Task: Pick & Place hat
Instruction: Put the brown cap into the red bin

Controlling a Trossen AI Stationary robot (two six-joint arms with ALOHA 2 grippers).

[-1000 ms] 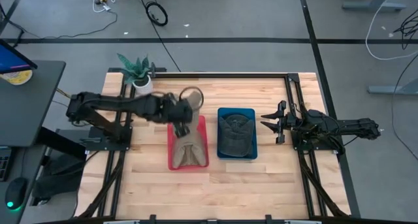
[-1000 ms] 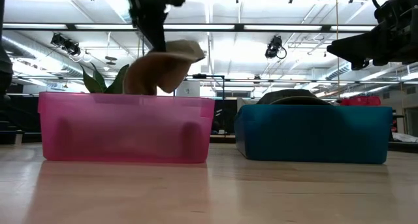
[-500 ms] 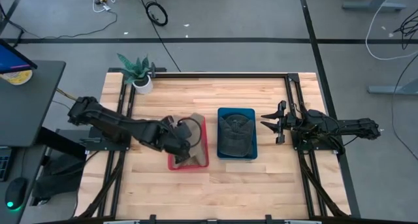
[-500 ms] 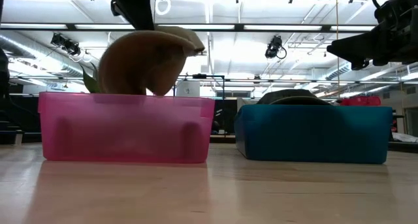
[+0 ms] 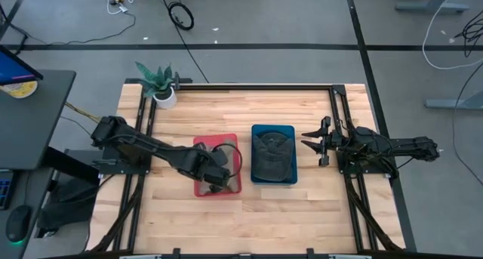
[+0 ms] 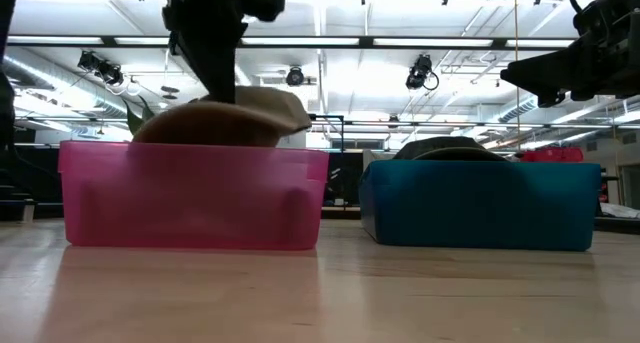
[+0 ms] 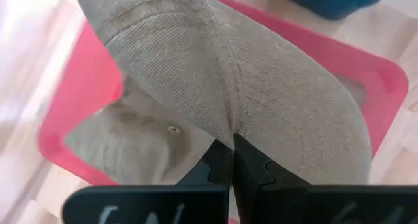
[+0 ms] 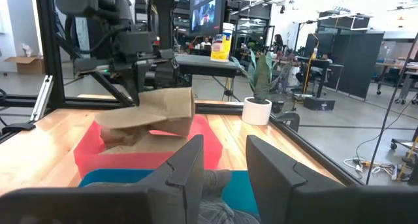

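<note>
A tan hat [image 7: 274,100] is in my left gripper [image 7: 230,160], which is shut on it over the pink bin [image 5: 202,143] at the table's middle. In the low view the hat [image 6: 235,123] sits low, its top just above the bin's rim [image 6: 190,148]. In the high view the left gripper [image 5: 220,180] is over the bin's near end. A dark hat [image 5: 270,155] lies in the blue bin [image 5: 290,131] beside it. My right gripper [image 5: 312,142] is open and empty, hovering to the right of the blue bin. My left gripper pinches a fold of the tan hat's cloth [image 7: 230,134] between its two fingers. The fingers come from above, pointing down. The hat spreads out below the fingers, its lower part down inside the pink bin; whether it rests on the bin's floor, I cannot tell.
A potted plant [image 5: 158,84] stands at the table's far left corner. Dark rails [image 5: 339,115] run along the table's left and right sides. Bare wood lies near the front edge [image 5: 256,221].
My left gripper has gone toward the table's near edge and down, still shut on the tan hat. The hat, held above the pink bin's rim a second ago, has been lowered partly into the bin and is still folded.
</note>
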